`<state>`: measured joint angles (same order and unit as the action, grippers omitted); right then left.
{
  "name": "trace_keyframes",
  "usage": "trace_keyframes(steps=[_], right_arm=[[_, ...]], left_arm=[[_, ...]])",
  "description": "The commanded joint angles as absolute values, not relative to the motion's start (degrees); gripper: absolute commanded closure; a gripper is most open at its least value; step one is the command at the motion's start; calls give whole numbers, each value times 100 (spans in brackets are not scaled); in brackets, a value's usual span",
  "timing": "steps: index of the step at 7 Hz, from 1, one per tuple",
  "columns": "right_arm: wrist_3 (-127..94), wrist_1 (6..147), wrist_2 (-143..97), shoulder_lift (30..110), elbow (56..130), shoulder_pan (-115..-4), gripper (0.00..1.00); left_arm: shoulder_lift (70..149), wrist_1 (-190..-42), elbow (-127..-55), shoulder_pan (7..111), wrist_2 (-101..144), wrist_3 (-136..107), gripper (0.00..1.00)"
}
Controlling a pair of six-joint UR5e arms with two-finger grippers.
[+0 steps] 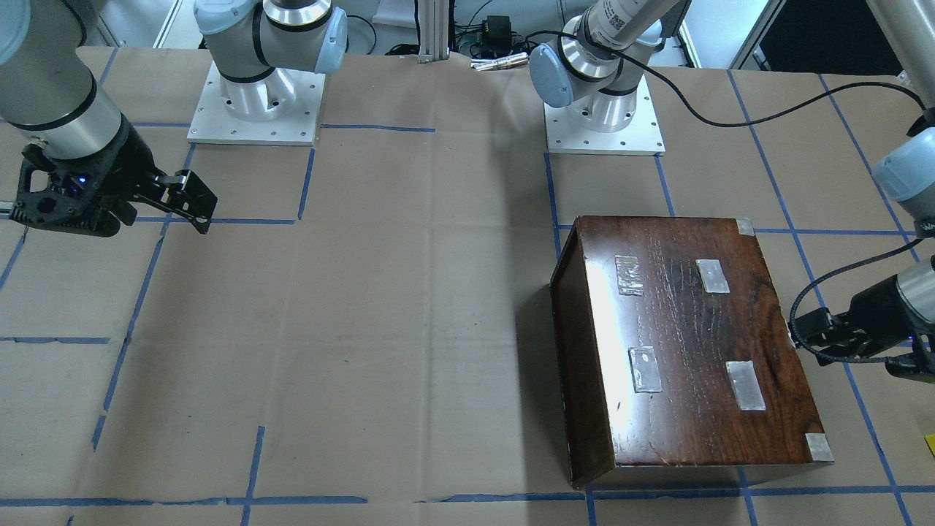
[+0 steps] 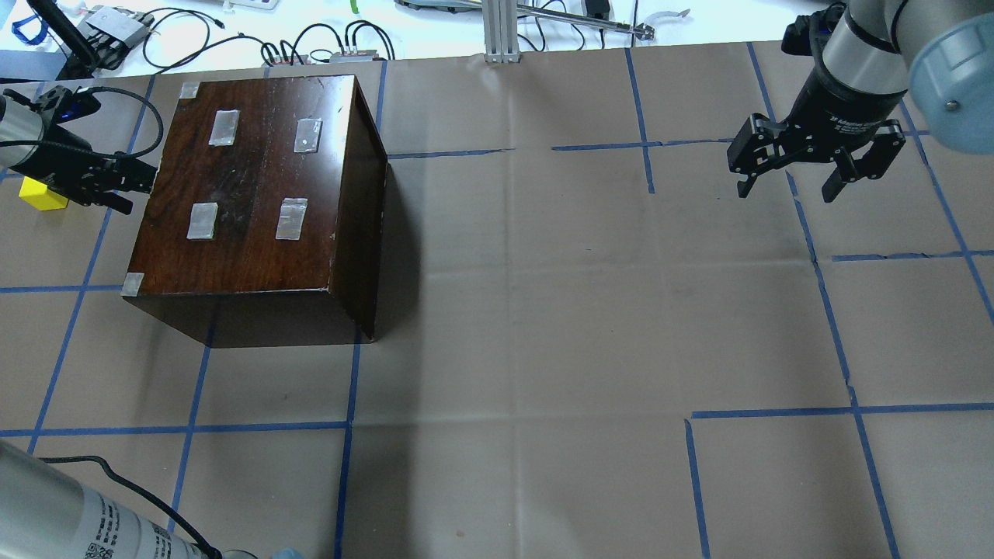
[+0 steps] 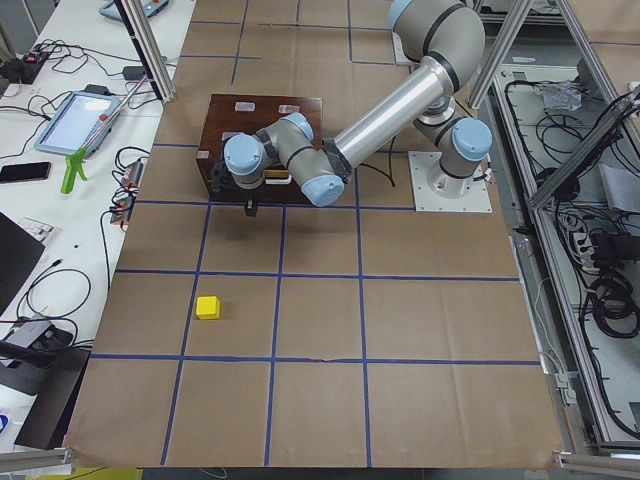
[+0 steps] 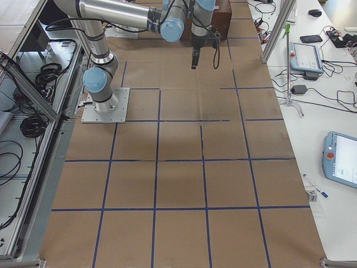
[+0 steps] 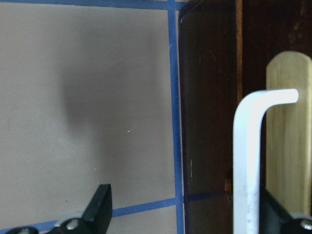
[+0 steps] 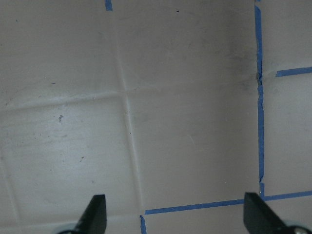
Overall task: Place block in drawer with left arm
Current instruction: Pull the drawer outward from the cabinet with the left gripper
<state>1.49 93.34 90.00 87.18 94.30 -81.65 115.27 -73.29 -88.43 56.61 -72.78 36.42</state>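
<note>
The yellow block [image 2: 43, 194] lies on the paper left of the dark brown box [image 2: 248, 186]; it also shows in the exterior left view [image 3: 208, 307]. My left gripper [image 2: 124, 185] is open and empty, close to the box's left face and between the block and the box. In the left wrist view its fingers [image 5: 100, 204] stand wide apart, and a white handle [image 5: 248, 146] on the drawer's pale wooden plate stands between them. No tray juts out of the box. My right gripper [image 2: 784, 185] is open and empty, far off.
The box [image 1: 687, 343] has tape patches on top and stands on brown paper with blue tape lines [image 2: 512, 151]. Both arm bases [image 1: 256, 102] stand at the robot's table edge. Cables and devices [image 2: 326, 54] lie beyond the far edge.
</note>
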Motion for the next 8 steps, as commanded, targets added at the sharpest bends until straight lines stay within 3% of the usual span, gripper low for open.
trace_keyframes(steps=[1,8], right_arm=[[149,9334,9000,8710,9431,-8165,0],[149,9334,9000,8719,9431,-8165,0]], left_arm=[[11523,-7330,-8824,5634,-7312,3647,1],[11698,-7173,-8622,5054,-7636,3709,1]])
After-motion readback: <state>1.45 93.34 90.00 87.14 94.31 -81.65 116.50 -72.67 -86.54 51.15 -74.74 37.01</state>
